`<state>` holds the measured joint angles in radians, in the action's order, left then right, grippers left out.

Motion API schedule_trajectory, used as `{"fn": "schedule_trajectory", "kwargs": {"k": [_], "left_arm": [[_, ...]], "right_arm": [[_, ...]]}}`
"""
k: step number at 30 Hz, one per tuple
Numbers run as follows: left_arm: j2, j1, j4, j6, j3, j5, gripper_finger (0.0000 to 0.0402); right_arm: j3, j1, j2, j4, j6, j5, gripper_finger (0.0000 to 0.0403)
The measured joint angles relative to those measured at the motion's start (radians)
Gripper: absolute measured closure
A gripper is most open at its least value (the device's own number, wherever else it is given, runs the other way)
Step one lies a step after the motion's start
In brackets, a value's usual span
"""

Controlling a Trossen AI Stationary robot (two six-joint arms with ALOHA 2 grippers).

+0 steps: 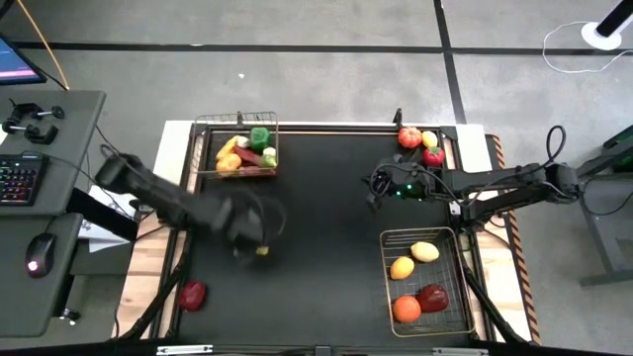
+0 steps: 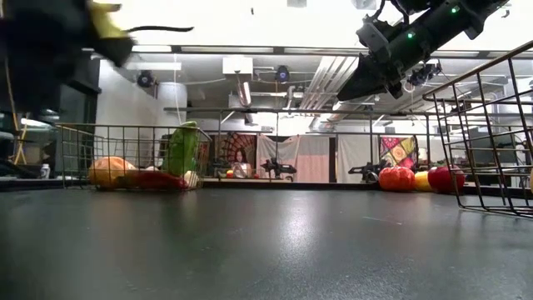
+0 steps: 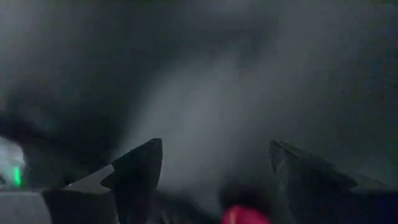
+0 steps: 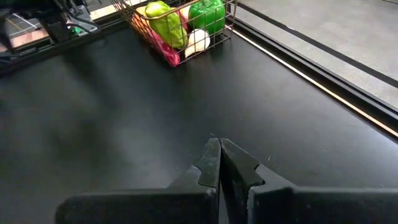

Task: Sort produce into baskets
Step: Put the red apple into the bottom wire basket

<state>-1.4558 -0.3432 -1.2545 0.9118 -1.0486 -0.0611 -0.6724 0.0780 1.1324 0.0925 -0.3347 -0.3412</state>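
Observation:
My left gripper (image 1: 252, 225) is blurred, raised above the table's left middle. A small yellow piece (image 1: 262, 250) shows right at it, and also high off the table in the low view (image 2: 106, 18). I cannot tell whether it is held. A red blur (image 3: 245, 215) shows in the left wrist view. The coppery basket (image 1: 201, 148) at the far left holds green, yellow and red produce. The silvery basket (image 1: 463, 287) at the near right holds a lemon, oranges and a red apple. My right gripper (image 4: 219, 152) is shut and empty above the table's right middle.
A dark-red piece (image 1: 192, 294) lies on the table near the front left corner. Three loose pieces, red, yellow and red (image 1: 409, 137), lie at the far right edge. The black mat between the two baskets is bare.

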Motion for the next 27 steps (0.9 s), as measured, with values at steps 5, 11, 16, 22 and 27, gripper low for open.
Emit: {"fn": "schedule_trajectory", "kwargs": {"k": [5,11,16,22,27], "left_arm": [[-0.141,-0.198,-0.169,0.233,-0.045,-0.112,0.0115],[-0.279,-0.314,-0.275,0.289,-0.118,-0.316,0.0115],[-0.336,-0.365,-0.272,0.28,-0.14,-0.458,0.0115],[-0.34,-0.413,-0.263,0.271,-0.14,-0.587,0.0115],[-0.34,-0.43,-0.144,0.185,-0.135,-0.61,0.0115]], "right_arm": [[0.0,0.0,0.0,0.0,0.0,0.0,0.0403],[0.0,0.0,0.0,0.0,0.0,0.0,0.0403],[0.0,0.0,0.0,0.0,0.001,0.0,0.0403],[0.0,0.0,0.0,0.0,0.003,-0.001,0.0403],[0.0,0.0,0.0,0.0,0.003,0.0,0.0403]]}}
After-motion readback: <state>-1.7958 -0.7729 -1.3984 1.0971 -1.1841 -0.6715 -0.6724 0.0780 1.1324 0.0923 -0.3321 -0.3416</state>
